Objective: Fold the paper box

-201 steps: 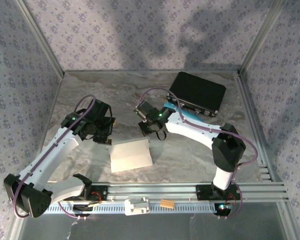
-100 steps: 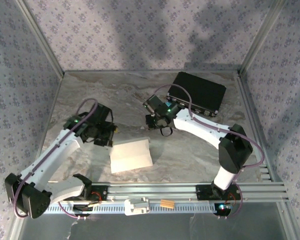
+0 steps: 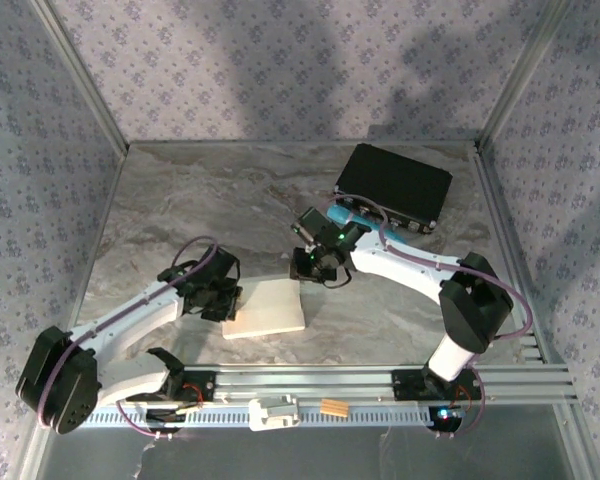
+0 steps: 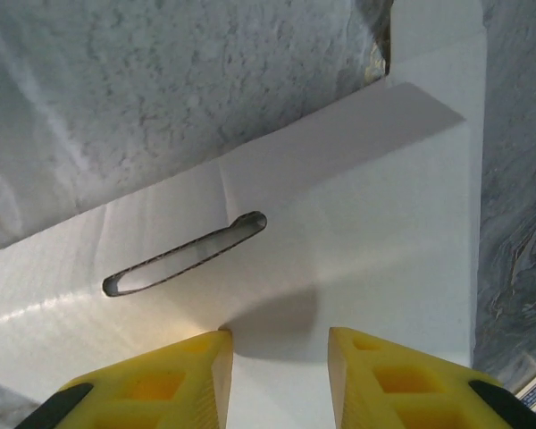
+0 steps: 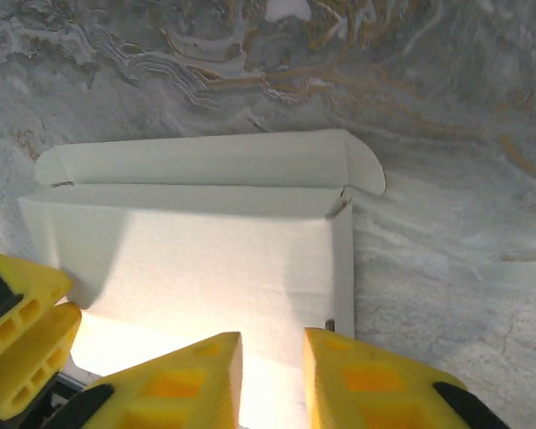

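Note:
The paper box (image 3: 267,308) is a flat white cardboard piece lying on the marble table near the front. In the left wrist view its surface (image 4: 357,241) has a narrow slot (image 4: 184,254). My left gripper (image 3: 226,300) sits at the box's left edge, its yellow fingers (image 4: 161,380) apart just above the white surface, nothing between them (image 4: 280,357). My right gripper (image 3: 311,268) hovers at the box's far right corner. Its jaws stand a little apart over the panel (image 5: 205,259), empty (image 5: 272,371). A rounded flap (image 5: 205,159) lies along the far edge.
A black rectangular case (image 3: 395,187) lies at the back right, with a blue item (image 3: 343,212) beside its near edge. A white clip (image 3: 273,412) and a tan piece (image 3: 333,408) rest on the front rail. Patterned walls close in the table (image 3: 180,200).
My left gripper has come down and nearer to the box's left edge, its jaws narrowing. My right gripper has moved to the box's far right corner and opened from shut. The box lies flatter.

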You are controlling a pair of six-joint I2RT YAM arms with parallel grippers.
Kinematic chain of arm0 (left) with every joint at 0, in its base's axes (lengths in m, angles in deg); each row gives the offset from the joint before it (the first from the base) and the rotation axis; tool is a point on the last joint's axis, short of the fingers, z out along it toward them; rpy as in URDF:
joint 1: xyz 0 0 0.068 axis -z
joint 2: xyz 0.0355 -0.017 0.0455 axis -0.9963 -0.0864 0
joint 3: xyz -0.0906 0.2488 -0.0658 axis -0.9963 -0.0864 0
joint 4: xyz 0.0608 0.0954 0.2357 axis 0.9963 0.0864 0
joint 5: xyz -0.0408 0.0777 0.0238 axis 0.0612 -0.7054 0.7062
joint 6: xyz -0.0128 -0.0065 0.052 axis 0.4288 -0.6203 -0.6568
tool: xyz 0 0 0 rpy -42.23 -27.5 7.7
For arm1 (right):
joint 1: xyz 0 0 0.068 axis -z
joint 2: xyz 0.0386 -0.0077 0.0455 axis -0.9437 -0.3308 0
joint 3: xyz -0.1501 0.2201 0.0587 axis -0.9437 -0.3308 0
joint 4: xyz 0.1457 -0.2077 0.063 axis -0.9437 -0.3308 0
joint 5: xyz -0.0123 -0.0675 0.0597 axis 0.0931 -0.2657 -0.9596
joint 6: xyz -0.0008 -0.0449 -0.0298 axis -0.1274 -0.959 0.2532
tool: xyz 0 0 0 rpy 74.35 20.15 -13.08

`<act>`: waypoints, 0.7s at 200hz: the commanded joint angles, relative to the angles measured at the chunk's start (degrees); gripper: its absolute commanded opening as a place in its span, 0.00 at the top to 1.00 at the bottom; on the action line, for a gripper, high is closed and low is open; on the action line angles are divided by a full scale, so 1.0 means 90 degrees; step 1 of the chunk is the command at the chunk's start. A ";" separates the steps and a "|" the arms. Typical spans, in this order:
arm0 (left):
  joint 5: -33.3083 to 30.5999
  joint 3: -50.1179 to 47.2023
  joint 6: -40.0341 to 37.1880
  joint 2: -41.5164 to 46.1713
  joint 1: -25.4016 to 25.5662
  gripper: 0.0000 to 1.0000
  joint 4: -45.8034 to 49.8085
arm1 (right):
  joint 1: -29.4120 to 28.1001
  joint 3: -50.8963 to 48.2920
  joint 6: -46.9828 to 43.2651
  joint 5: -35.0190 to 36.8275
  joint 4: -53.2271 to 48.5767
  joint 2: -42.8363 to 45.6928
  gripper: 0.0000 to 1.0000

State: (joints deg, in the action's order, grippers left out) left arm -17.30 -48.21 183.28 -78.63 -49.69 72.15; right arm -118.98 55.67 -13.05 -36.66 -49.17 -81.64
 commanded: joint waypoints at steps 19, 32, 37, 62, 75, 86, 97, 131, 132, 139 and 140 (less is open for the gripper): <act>-0.0229 -0.0210 -0.0041 -0.0127 -0.0083 0.65 -0.0047 | 0.0120 -0.0261 0.0302 -0.0887 0.0093 -0.0165 0.47; -0.0238 -0.0128 -0.0168 -0.0190 -0.0136 0.64 0.0032 | 0.0318 -0.0454 0.0249 -0.1485 0.0590 -0.0320 0.39; -0.0210 -0.0086 -0.0224 -0.0229 -0.0169 0.64 0.0059 | 0.0405 -0.0470 0.0130 -0.1727 0.0751 -0.0409 0.37; -0.0176 0.0069 -0.0507 -0.0337 -0.0260 0.63 0.0172 | 0.0818 -0.0424 -0.0821 -0.1938 0.0339 -0.0709 0.35; -0.0199 0.0140 -0.0653 -0.0364 -0.0294 0.63 0.0220 | 0.1077 -0.0804 -0.0953 -0.2324 0.0702 -0.0639 0.34; -0.0152 0.0158 -0.0828 -0.0337 -0.0348 0.59 0.0062 | 0.1284 -0.1107 -0.0989 -0.2874 0.1192 -0.0646 0.34; -0.0102 0.0262 -0.1083 -0.0318 -0.0416 0.55 0.0004 | 0.1359 -0.1184 -0.1099 -0.3410 0.1506 -0.0744 0.33; 0.0103 0.1132 -0.2203 -0.0123 -0.0637 0.37 0.0696 | 0.1369 -0.1052 -0.1213 -0.3681 0.1408 -0.1127 0.35; 0.0106 0.1157 -0.2226 -0.0113 -0.0637 0.37 0.0716 | 0.1375 -0.1047 -0.1212 -0.3667 0.1390 -0.1134 0.35; 0.0151 0.1317 -0.2317 -0.0030 -0.0659 0.34 0.0924 | 0.1397 -0.1052 -0.1194 -0.3610 0.1342 -0.1183 0.36; 0.0164 0.1337 -0.2327 -0.0018 -0.0658 0.34 0.0947 | 0.1399 -0.1052 -0.1183 -0.3607 0.1342 -0.1191 0.36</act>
State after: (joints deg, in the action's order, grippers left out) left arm -16.84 -42.24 170.45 -80.95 -54.85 73.73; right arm -106.45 45.62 -21.99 -65.53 -37.39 -90.73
